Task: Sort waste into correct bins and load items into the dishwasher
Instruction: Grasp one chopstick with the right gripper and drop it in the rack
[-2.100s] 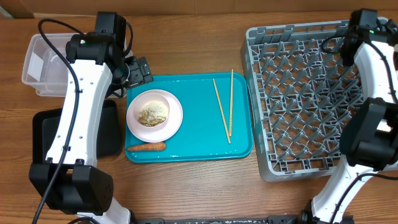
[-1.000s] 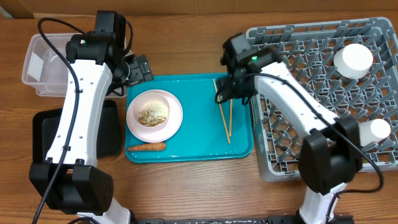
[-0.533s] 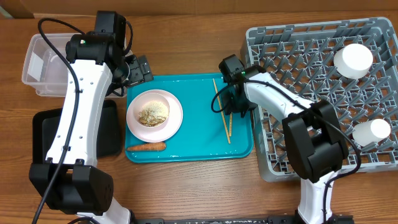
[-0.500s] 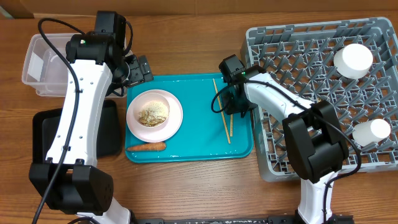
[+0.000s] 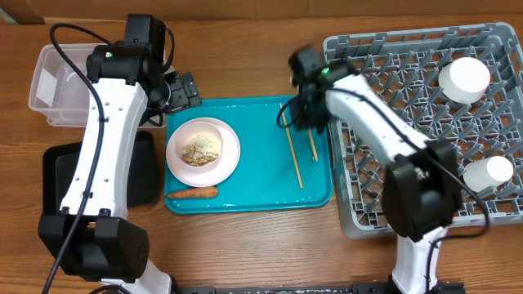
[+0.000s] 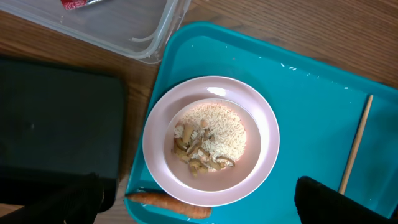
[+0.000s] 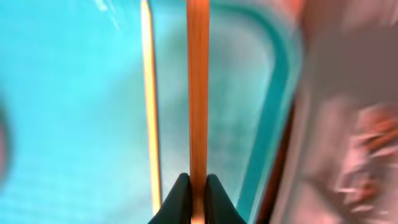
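Observation:
My right gripper point(image 5: 308, 121) is shut on one wooden chopstick point(image 7: 198, 93), which hangs over the right side of the teal tray point(image 5: 253, 175) next to the grey dish rack point(image 5: 409, 131). The other chopstick point(image 5: 293, 157) lies flat on the tray, just left of the held one. A pale pink plate point(image 6: 261, 155) with rice scraps point(image 6: 208, 138) sits at the tray's left, and an orange carrot point(image 6: 168, 204) lies in front of it. Above the plate, my left gripper point(image 6: 196, 210) stands wide open and holds nothing. A white bowl point(image 5: 464, 79) and a small white cup point(image 5: 489, 171) sit in the rack.
The clear tub point(image 5: 57, 82) stands at the far left with a red wrapper point(image 6: 78, 3) inside. The black tray point(image 5: 143, 175) lies in front of it, partly under my left arm. The rack's pegs rise close to the right of my right gripper.
My right gripper has moved left, from the rack to the tray, and shut on one chopstick. The second chopstick stays on the tray. My left arm has not moved.

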